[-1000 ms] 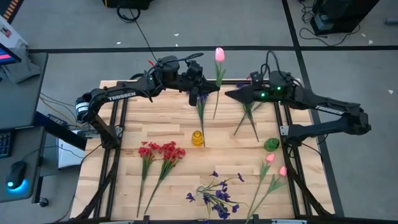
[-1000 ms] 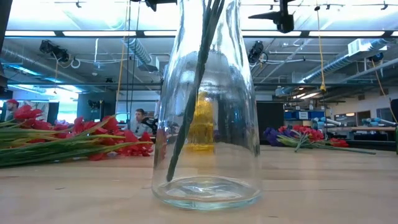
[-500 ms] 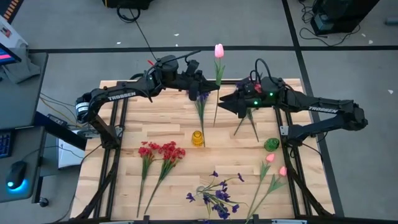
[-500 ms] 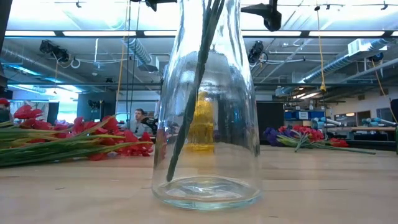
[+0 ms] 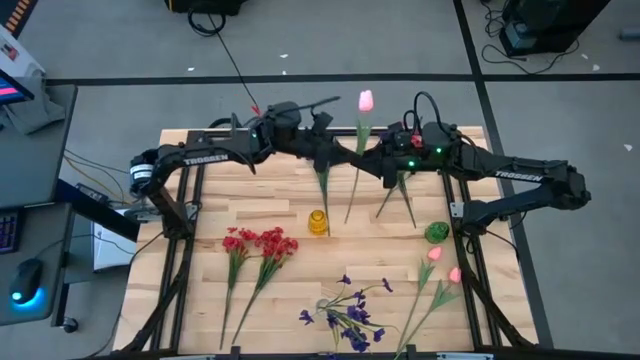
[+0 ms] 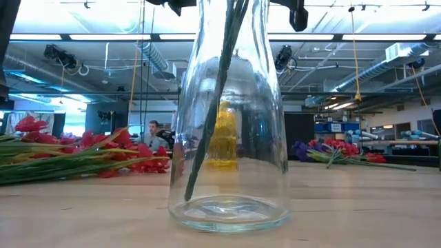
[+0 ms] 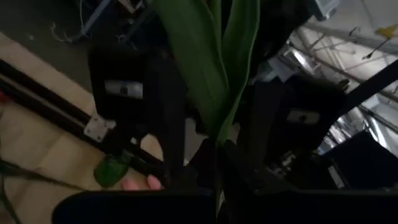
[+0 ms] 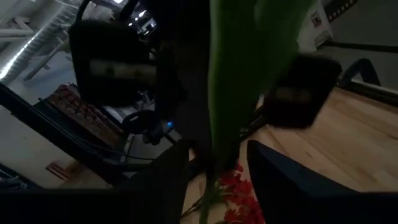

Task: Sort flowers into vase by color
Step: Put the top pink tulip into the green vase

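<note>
Right gripper (image 5: 372, 163) now closing around the stem of the pink tulip (image 5: 366, 100), which is clamped in the shut left gripper (image 5: 345, 160) just beside it above the far side of the table, suggesting a handover before the drop

Green stem (image 6: 219, 89) inside glass vase (image 6: 269, 155)
</note>
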{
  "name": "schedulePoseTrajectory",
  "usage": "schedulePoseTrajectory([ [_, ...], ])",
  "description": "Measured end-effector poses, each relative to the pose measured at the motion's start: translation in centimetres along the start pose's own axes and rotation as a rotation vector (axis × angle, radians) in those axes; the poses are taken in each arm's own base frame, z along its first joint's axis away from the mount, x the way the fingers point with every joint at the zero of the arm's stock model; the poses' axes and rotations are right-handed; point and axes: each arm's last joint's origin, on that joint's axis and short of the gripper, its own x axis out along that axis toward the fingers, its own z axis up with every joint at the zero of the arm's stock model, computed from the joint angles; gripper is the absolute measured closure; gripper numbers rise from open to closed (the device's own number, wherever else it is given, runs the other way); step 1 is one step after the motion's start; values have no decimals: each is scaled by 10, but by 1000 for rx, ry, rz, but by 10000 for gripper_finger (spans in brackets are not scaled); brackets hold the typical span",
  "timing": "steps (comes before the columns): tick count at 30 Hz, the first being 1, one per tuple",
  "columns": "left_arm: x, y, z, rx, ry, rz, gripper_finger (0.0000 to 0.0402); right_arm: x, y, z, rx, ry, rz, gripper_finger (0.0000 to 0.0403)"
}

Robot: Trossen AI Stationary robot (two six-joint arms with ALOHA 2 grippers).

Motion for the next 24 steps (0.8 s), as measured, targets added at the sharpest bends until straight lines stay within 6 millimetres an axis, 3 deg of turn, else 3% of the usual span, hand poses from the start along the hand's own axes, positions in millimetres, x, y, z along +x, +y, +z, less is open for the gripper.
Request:
schedulePoseTrajectory([
  [11,-11,7,14,15,-21,-11,389,0,1,-2,16,40,37,240],
  [24,-12,8,14,11,-1,-29,389,0,-1,-4,14,58,18,247],
])
